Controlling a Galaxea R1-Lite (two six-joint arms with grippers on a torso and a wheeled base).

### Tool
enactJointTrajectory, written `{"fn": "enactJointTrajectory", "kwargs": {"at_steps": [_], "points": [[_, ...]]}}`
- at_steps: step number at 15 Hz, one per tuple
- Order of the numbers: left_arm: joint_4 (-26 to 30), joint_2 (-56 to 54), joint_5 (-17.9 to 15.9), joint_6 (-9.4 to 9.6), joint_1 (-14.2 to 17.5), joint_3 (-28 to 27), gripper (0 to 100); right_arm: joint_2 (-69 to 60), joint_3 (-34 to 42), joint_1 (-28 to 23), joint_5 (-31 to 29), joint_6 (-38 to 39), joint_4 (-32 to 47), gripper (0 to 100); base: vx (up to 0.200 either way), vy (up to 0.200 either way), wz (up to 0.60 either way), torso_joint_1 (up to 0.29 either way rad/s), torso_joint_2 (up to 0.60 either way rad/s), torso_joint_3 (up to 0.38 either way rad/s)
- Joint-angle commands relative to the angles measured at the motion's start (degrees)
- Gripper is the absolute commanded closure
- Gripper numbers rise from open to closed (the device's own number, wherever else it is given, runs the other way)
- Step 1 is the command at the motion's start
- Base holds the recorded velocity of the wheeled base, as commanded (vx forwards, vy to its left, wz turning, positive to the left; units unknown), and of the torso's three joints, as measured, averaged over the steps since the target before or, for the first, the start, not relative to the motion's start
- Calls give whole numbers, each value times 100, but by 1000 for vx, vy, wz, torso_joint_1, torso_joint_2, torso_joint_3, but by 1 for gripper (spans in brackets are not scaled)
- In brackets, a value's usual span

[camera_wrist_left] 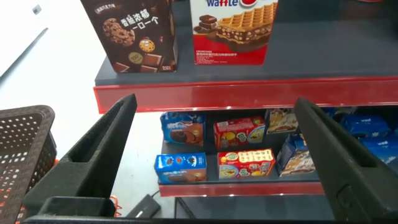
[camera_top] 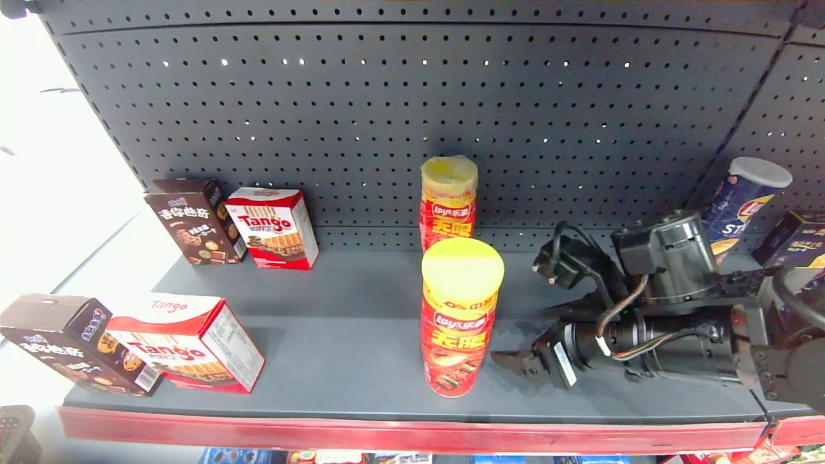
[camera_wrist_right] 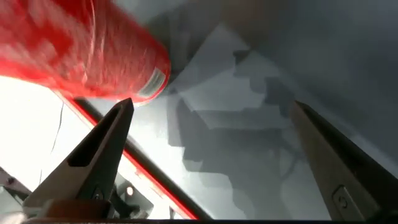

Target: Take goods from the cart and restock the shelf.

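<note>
Two red chip cans with yellow lids stand upright on the dark grey shelf [camera_top: 348, 335]. One can [camera_top: 461, 316] is near the front and the other [camera_top: 448, 201] stands behind it by the pegboard. My right gripper [camera_top: 525, 335] lies low over the shelf just right of the front can, open and holding nothing. In the right wrist view the front can [camera_wrist_right: 81, 50] sits beyond one fingertip, outside the gripper [camera_wrist_right: 211, 109]. My left gripper [camera_wrist_left: 214, 106] is open and empty below the shelf's front left, facing a chocolate cookie box [camera_wrist_left: 130, 31] and a wafer box [camera_wrist_left: 233, 28].
Cookie and wafer boxes stand at the back left [camera_top: 274, 225] and front left [camera_top: 187, 341] of the shelf. A blue chip can [camera_top: 741, 196] stands at the far right. A red lip [camera_top: 412, 435] edges the shelf. A dark basket [camera_wrist_left: 25, 149] and a stocked lower shelf [camera_wrist_left: 239, 155] lie below.
</note>
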Motion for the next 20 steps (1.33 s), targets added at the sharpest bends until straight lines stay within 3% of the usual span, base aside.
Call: {"fn": "enactJointTrajectory", "kwargs": {"at_steps": [1,5,12,15,18,20], "points": [[-1,13,-6,-7,-4,0,0,-382,-36,-187,-94,21,-81,0,0,0,0,0,0,0],[8,13,-6,-7,-4,-9,0,-1806,483,-758,-103,12,-125,0,0,0,0,0,0,0],[8,13,-15,11,-13,-9,0,-5647,3612,-899,-191,3,-406,0,0,0,0,0,0,0],[8,13,-24,11,-13,-9,0,-6605,4323,-978,-226,-15,-362,0,0,0,0,0,0,0],[8,13,-24,11,-13,-9,0,-8090,5150,-1444,-437,73,-344,0,0,0,0,0,0,0],[8,13,-24,11,-13,-9,0,-9286,5264,-1751,-428,108,438,0,0,0,0,0,0,0]]}}
